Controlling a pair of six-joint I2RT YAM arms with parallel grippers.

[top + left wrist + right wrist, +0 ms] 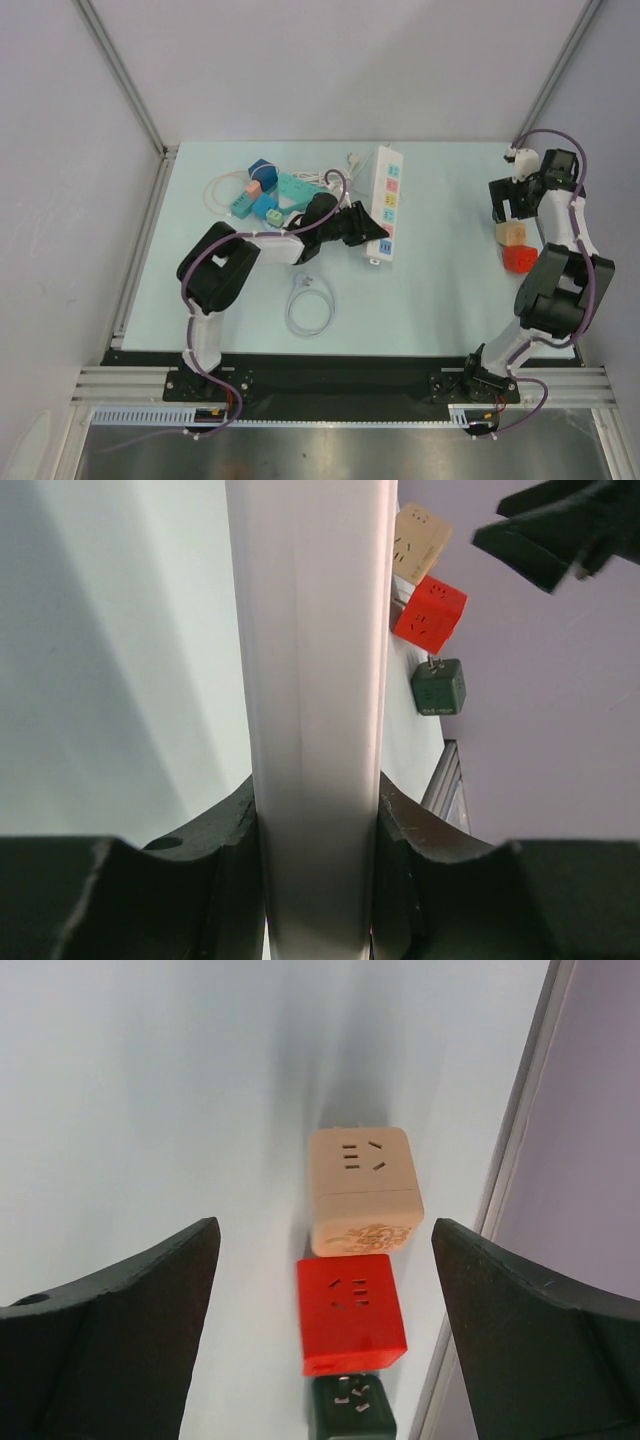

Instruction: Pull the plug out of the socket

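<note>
Two arms: left pincer (pixel 318 795) pinches the white power strip (pixel 388 200), right pincer (pixel 325 1230) spread above the beige cube (pixel 362 1190).

Legible text, numbers, brands or signs: none in any view.

- Beige cube (pixel 362 1192): brownish ornamental print on the side face toward 6 o'clock in the right wrist view. No letters can be made out.
- Green cube (pixel 438 687): small pale marking near the 6 o'clock edge of its face, too small to read.
- Power strip (pixel 386 203): coloured socket panels, no readable lettering.
</note>
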